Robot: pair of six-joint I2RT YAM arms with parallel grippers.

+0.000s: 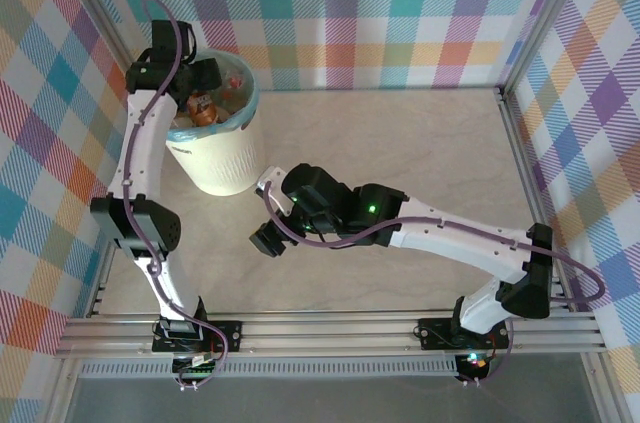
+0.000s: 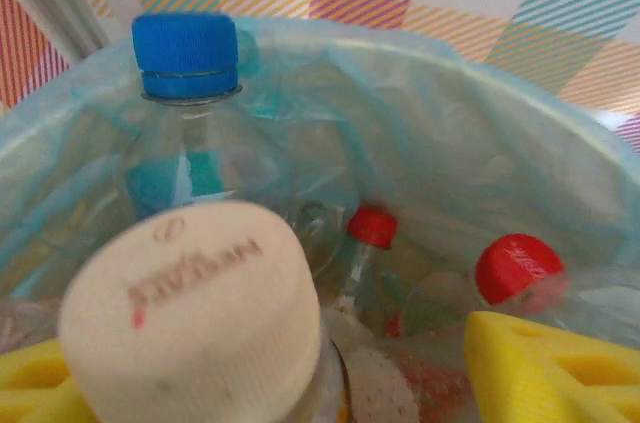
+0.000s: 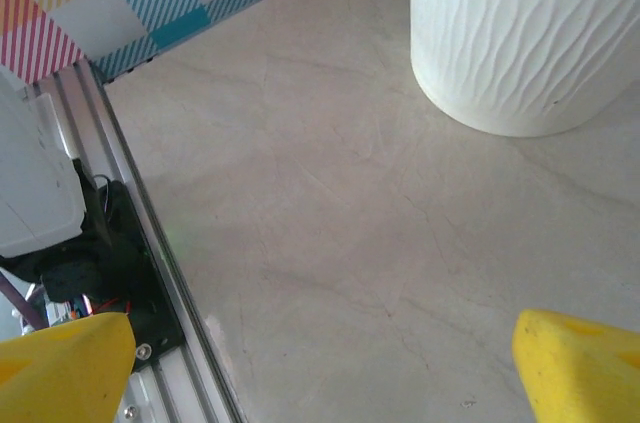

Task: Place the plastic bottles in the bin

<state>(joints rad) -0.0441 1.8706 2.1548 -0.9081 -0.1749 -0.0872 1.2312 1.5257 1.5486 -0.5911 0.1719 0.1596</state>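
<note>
Pale marbled bench (image 1: 420, 143), evenly lit. Pastel plaid walls (image 1: 380, 13) left, right and far. Aluminium rail (image 1: 330, 328) along near edge.
</note>
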